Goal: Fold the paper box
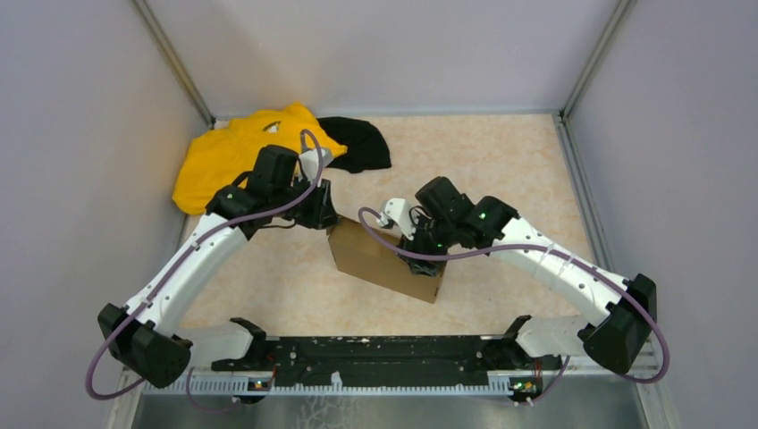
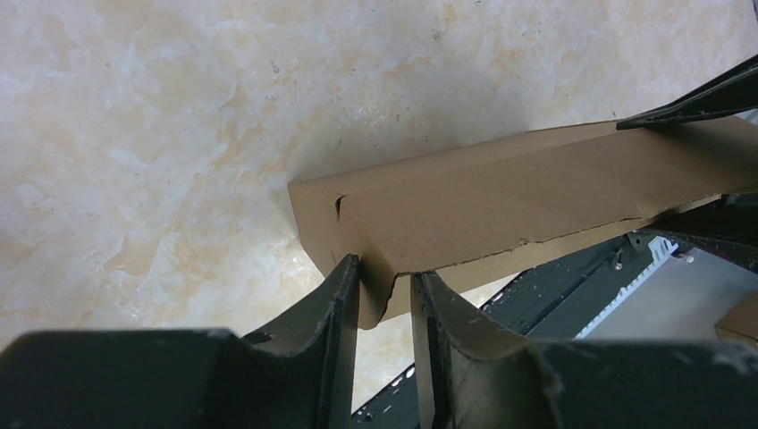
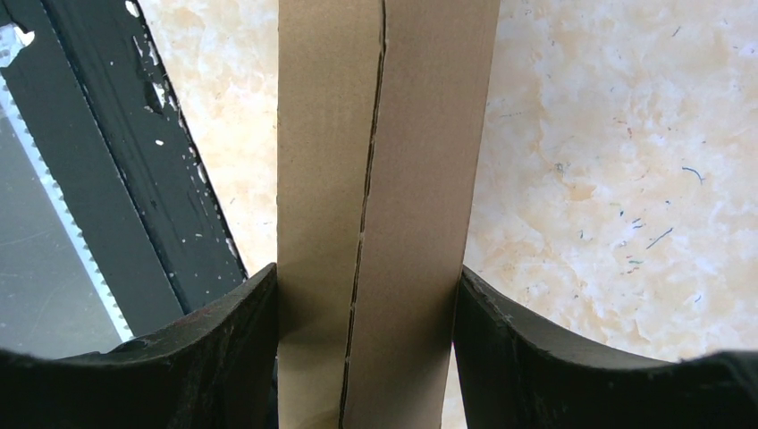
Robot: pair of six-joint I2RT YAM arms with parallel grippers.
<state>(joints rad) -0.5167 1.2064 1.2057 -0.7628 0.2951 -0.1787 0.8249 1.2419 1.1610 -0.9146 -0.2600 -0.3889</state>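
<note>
The paper box [image 1: 384, 259] is a narrow brown cardboard shape held tilted above the table's middle, between both arms. My left gripper [image 1: 326, 214] sits at its far left end. In the left wrist view the box [image 2: 536, 188] runs off to the right, and the left gripper [image 2: 384, 286] is part open around a folded corner wall with a torn edge. My right gripper [image 1: 425, 255] is over the near right end. In the right wrist view the box [image 3: 384, 179] shows a slit down its middle, and the right gripper [image 3: 368, 304] clamps both of its long sides.
A yellow cloth [image 1: 232, 156] and a black cloth [image 1: 362, 143] lie at the back left. The black mounting rail [image 1: 384, 357] runs along the near edge. Grey walls close in the left, right and back sides.
</note>
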